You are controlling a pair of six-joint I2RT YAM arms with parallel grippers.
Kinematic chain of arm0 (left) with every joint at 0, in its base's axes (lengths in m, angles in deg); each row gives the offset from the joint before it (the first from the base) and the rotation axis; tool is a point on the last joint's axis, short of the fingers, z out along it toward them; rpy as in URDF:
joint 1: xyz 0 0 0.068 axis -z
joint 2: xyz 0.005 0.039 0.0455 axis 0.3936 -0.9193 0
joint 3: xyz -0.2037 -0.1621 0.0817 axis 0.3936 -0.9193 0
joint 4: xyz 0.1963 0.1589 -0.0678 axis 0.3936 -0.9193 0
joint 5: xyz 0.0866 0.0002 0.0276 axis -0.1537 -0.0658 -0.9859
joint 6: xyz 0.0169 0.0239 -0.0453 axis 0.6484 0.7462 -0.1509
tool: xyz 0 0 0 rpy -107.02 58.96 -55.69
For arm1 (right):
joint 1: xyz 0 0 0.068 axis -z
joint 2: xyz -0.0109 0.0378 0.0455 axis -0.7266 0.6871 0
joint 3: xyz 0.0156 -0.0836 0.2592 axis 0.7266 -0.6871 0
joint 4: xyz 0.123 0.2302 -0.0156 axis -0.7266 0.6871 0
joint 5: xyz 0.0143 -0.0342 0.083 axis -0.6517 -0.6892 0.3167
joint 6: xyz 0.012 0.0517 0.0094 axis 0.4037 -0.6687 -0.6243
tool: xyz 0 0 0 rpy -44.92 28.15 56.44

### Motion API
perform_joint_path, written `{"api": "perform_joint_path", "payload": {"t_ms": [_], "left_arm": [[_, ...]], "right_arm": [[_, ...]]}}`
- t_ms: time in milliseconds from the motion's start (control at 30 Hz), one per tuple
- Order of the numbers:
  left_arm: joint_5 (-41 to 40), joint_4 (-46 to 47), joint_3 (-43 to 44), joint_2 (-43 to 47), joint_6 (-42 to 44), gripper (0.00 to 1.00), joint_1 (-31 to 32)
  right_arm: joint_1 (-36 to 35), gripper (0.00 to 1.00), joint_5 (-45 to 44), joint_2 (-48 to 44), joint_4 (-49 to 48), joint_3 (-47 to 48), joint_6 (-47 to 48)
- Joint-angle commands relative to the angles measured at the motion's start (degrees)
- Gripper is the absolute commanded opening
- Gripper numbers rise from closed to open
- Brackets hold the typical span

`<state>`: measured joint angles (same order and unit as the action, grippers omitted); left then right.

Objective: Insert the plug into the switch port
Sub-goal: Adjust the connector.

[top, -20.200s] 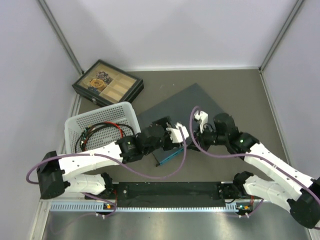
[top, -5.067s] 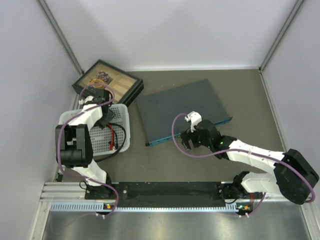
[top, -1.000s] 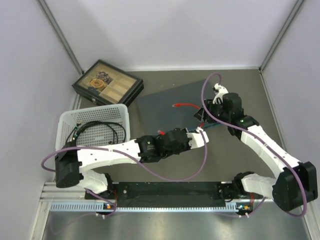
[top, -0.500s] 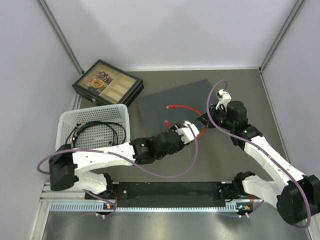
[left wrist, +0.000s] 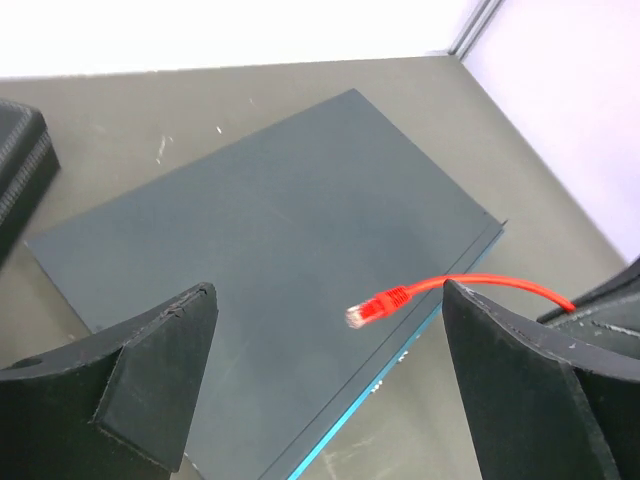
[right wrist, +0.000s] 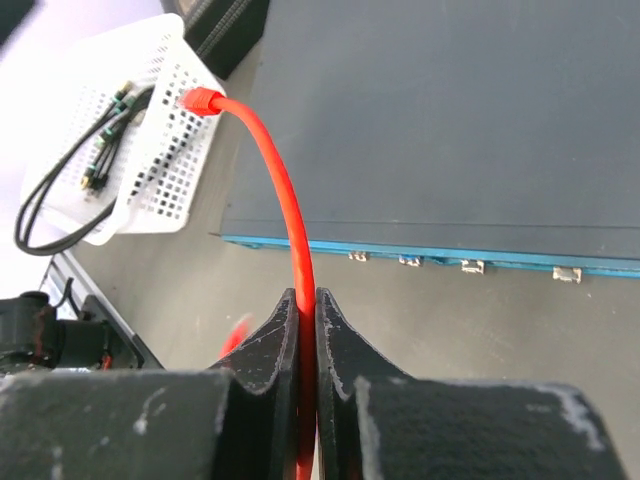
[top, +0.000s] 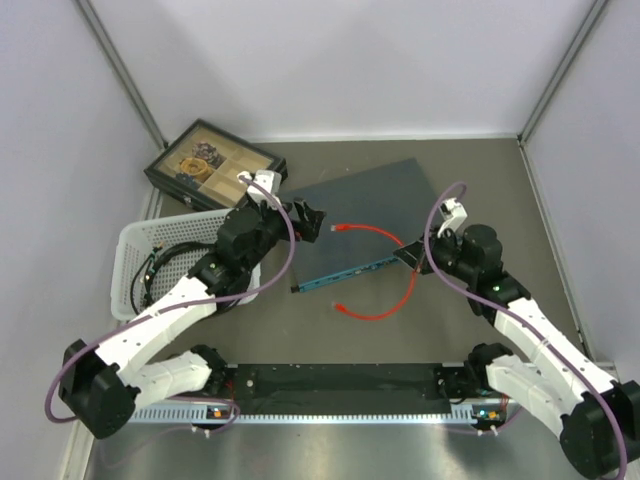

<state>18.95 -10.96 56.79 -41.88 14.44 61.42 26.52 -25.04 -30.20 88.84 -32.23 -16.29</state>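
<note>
Right pincer [right wrist: 305,305] is clamped tight on the red cable [right wrist: 280,180], just off the blue socket edge of the switch [right wrist: 450,120]. The plug [left wrist: 375,308] hangs free above that flat top. Left pincer [left wrist: 328,300] gapes wide, holding nothing.

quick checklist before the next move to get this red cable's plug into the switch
1. Right gripper has the red cable: ok, jaws shut on it.
2. Grip is close to the plug: not ok, the fingers pinch the cable mid-length and the plug sticks out on a long free end.
3. Plug lined up with the ports: not ok, it hangs over the top face of the switch, away from the port row.
4. Ports unobstructed: ok, nothing sits in front of them.
5. Left gripper out of the way: ok, open and empty above the switch.
6. Plug's clip orientation: cannot tell, too small.
</note>
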Motion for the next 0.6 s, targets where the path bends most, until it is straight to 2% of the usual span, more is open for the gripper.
{"api": "perform_joint_path", "payload": {"t_ms": [0,267,433,567], "left_arm": [[11.12,5.81,-1.07,-2.40,-9.68,0.97,-3.43],[19.30,14.06,-2.82,-7.50,-20.76,0.92,-5.28],[24.22,16.88,-3.44,-8.74,-17.27,0.93,-5.28],[26.43,19.87,-5.19,-9.36,-10.16,0.94,-5.28]], "right_arm": [[0.30,0.00,1.17,-3.00,-5.79,-0.97,-1.86],[0.30,0.00,1.78,-4.32,-8.95,-2.91,-2.91],[0.39,0.00,2.14,-3.97,-9.39,-3.17,-4.14],[0.30,0.00,2.75,-3.62,-9.74,-3.08,-4.41]]}}
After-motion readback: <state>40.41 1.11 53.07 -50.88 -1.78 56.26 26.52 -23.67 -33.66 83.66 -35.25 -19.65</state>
